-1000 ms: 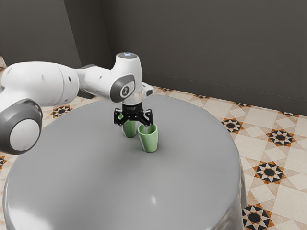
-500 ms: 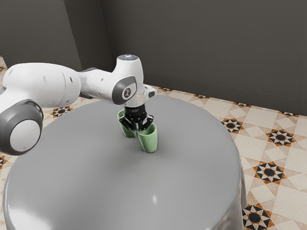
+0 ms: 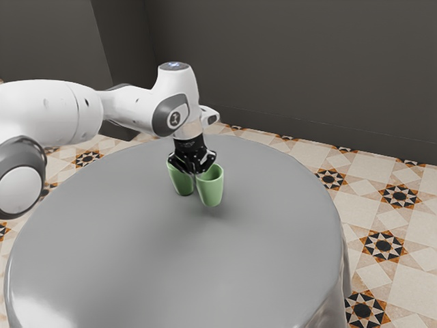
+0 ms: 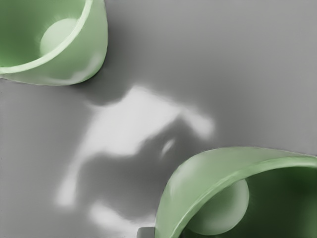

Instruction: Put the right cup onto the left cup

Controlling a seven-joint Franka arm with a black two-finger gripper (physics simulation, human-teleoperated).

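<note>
In the exterior view my gripper (image 3: 196, 175) is shut on the wall of the green cup (image 3: 211, 188) at the exterior view's right. That cup hangs upright, a little above the table, with a shadow under it. The other green cup (image 3: 180, 182) stands on the table just behind, partly hidden by the gripper. In the wrist view the held cup (image 4: 198, 181) looms large beside a grey fingertip (image 4: 146, 232), and the standing cup (image 4: 94, 54) lies apart from it, its open mouth facing the camera.
The round table (image 3: 157, 266) has a grey cloth, with its curved edge well beyond both cups. A dark wall (image 3: 293, 68) rises behind the table, over a patterned tile floor (image 3: 375, 205).
My gripper has closed on the cup at the exterior view's right and lifted it slightly off the table. The arm has risen with it. The other cup has stayed put.
</note>
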